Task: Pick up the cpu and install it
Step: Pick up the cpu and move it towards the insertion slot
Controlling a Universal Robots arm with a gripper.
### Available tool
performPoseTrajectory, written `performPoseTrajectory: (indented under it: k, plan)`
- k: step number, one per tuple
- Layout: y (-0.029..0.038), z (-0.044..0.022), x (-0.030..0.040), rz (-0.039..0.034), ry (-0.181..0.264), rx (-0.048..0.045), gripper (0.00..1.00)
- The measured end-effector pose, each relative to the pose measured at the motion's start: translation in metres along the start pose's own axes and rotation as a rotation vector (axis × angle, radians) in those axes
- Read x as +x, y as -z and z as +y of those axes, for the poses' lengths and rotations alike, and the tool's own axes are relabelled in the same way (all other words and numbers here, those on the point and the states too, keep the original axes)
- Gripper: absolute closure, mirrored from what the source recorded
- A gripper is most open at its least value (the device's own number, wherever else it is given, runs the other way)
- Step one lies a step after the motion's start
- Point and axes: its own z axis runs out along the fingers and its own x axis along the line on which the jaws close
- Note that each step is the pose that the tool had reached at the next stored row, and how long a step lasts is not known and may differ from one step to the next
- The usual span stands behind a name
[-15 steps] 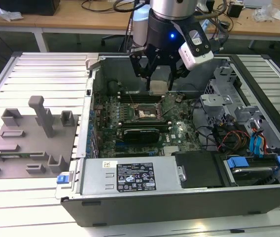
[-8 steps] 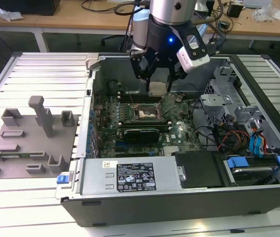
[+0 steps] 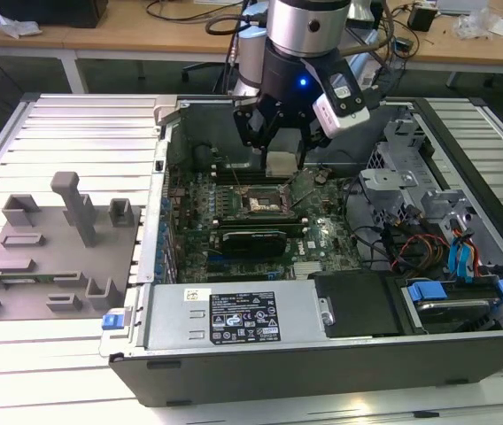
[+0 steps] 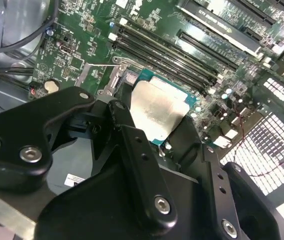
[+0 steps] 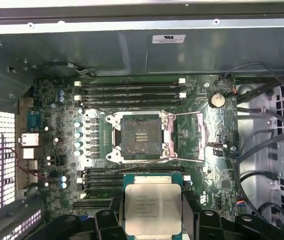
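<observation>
Found tool clamped on cpu, held flat, silver top up, upper centre of exterior view. Noted bare socket just below, slightly left in that frame, apart from cpu; not yet seated.

The pincer grips the cpu, silvery top showing, above the green motherboard. Black memory slots run at its one o'clock. A perforated metal wall lies at four o'clock.
</observation>
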Motion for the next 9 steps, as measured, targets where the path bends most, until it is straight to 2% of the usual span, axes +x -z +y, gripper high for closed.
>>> performPoseTrajectory:
  k: [7, 9]
  plan:
    - [-0.0128, 0.0048, 0.0007, 0.0002, 0.001, -0.0015, 0.45]
    - [-0.0194, 0.006, 0.0012, 0.0008, 0.012, -0.0032, 0.45]
